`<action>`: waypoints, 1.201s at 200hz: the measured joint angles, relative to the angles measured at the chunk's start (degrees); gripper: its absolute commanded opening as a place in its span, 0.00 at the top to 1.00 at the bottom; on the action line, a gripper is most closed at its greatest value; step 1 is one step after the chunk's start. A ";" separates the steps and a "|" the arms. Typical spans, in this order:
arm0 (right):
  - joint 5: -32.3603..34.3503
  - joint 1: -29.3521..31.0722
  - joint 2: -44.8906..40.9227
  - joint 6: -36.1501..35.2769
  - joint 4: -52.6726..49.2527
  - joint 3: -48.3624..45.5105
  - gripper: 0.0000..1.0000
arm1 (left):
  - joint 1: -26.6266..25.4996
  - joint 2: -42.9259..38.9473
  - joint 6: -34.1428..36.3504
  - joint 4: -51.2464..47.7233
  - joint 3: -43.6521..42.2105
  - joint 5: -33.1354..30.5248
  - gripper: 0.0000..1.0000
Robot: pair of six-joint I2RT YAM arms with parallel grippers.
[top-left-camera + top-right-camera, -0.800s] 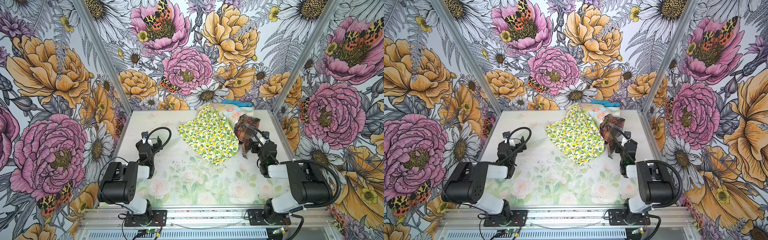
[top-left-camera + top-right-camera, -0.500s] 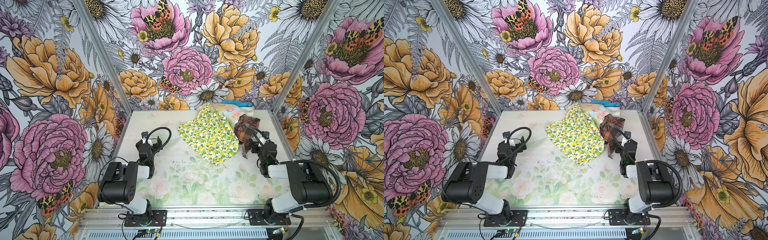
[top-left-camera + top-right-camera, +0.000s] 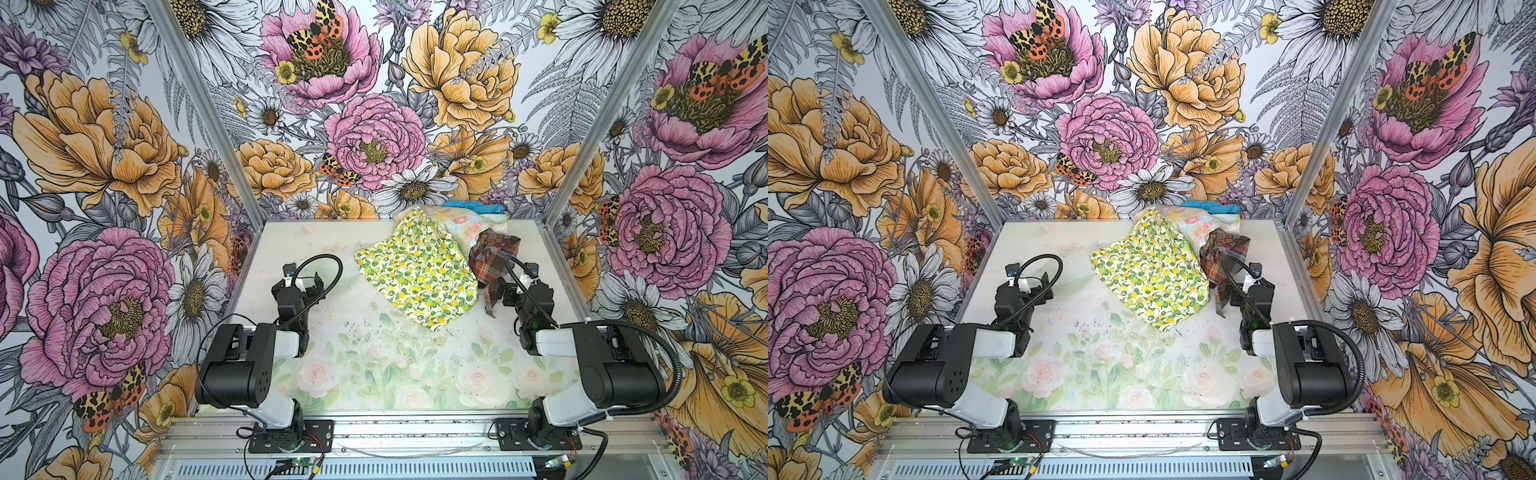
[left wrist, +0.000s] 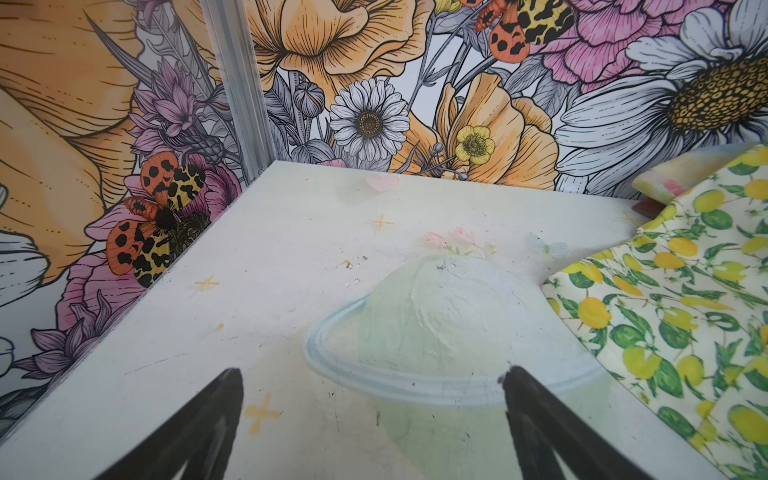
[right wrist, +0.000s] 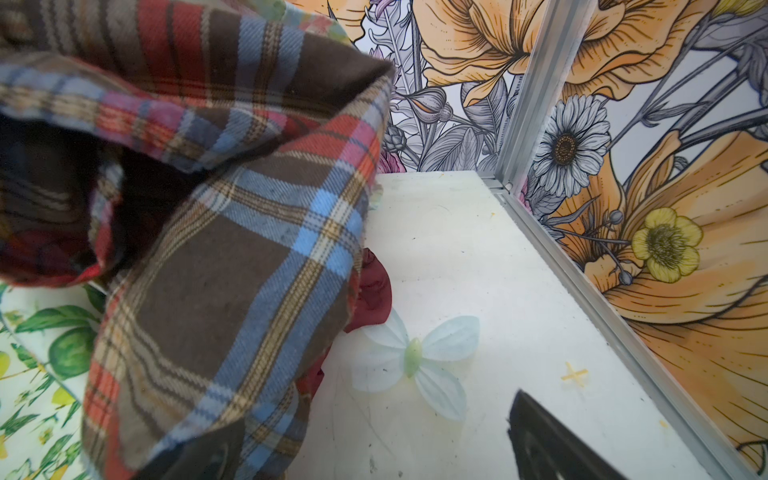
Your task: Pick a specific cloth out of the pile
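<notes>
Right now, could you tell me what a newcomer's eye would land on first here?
The huge floral-print walls enclosing the table dominate. Next comes the lemon-print cloth spread across the middle of the table's far half, with the plaid shirt crumpled against its right edge, just ahead of the open right gripper.

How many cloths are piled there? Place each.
5: lemon-print yellow-green cloth frontmost, pastel floral cloth behind it, bright blue cloth at back, red-brown plaid shirt rightmost, plain maroon cloth beneath that. Others may be hidden.

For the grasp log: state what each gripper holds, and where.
Nothing is held. Left gripper and right gripper are open; the plaid shirt merely drapes against the right one.
</notes>
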 measured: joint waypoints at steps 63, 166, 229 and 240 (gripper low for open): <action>0.00 0.00 0.00 0.00 -0.04 0.00 0.00 | 0.48 0.00 0.02 0.17 0.00 1.51 0.01; 5.18 1.92 -1.79 -0.02 5.18 -5.07 0.00 | 0.35 0.00 0.04 0.20 0.00 1.51 0.01; 11.06 3.52 -11.98 0.04 6.93 -9.75 0.01 | -2.69 -3.19 0.87 -11.17 4.09 -4.04 0.01; 11.93 3.52 -13.62 0.28 6.93 -10.14 0.01 | -2.91 -5.27 0.04 -18.82 9.05 -6.12 0.01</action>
